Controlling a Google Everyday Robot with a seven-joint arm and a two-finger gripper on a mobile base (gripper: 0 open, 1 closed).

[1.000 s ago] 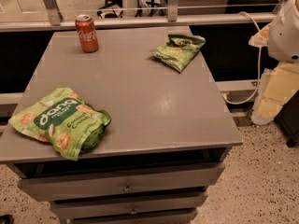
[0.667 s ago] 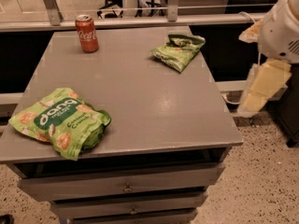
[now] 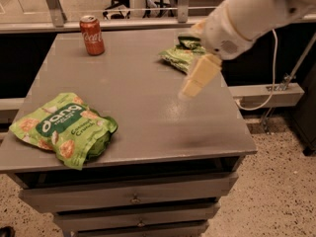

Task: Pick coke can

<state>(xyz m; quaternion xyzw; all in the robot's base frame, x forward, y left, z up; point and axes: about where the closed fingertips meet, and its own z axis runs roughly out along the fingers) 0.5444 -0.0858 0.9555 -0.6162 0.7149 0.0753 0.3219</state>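
Observation:
The coke can [image 3: 92, 35] is a small red can with white script and a silver top. It stands upright near the far left corner of the grey table [image 3: 143, 107]. My gripper [image 3: 191, 87] is cream-coloured and hangs from the white arm [image 3: 247, 14] over the right middle of the table. It points down and to the left, well above the tabletop. It is far to the right of the can and holds nothing that I can see.
A large green snack bag [image 3: 61, 127] lies at the table's front left edge. A smaller green bag [image 3: 177, 57] lies at the far right, partly hidden behind my arm. Drawers [image 3: 133, 197] sit under the tabletop. A rail runs behind the table.
My arm has swung in from the right, off the table's side, to over the right middle of the tabletop. The can and both bags have not moved.

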